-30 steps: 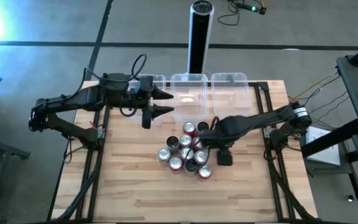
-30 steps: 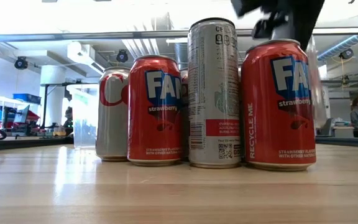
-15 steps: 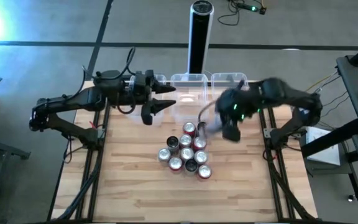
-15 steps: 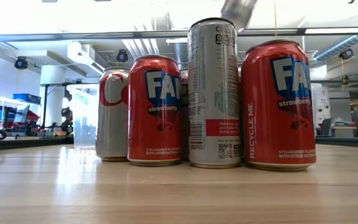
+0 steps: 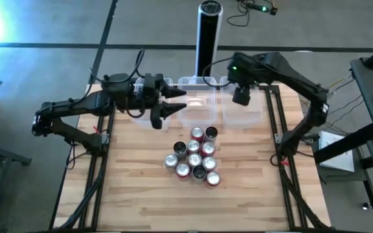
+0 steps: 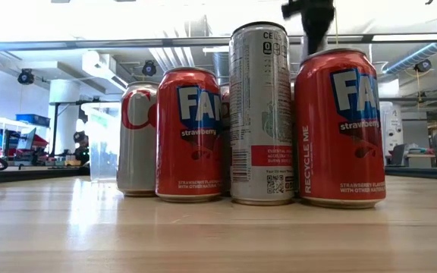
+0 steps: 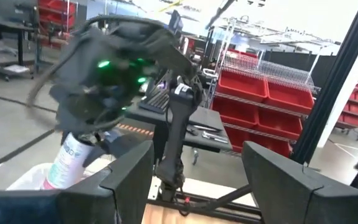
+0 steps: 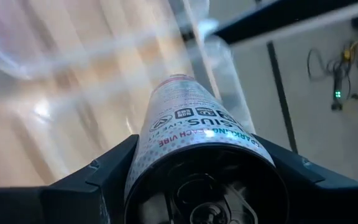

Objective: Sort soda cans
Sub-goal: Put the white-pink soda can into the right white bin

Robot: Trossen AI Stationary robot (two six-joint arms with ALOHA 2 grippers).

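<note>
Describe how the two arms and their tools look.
Both arms are dark, jointed and slim, with looping black cables. The left tool ends in two black pointed fingers, broad and angular from the wrist. The right arm carries a green light above its black tool.

Two dark fingers (image 7: 129, 180) of the left gripper (image 7: 194, 180) framed the view, standing apart with nothing between them; beyond them the blurred dark right gripper (image 7: 98, 93), green lights glowing on its body, held a tall white-and-silver soda can (image 7: 67, 163) over a clear plastic bin (image 7: 33, 179). Behind stood red storage bins (image 7: 272, 99) on wire shelving.
</note>
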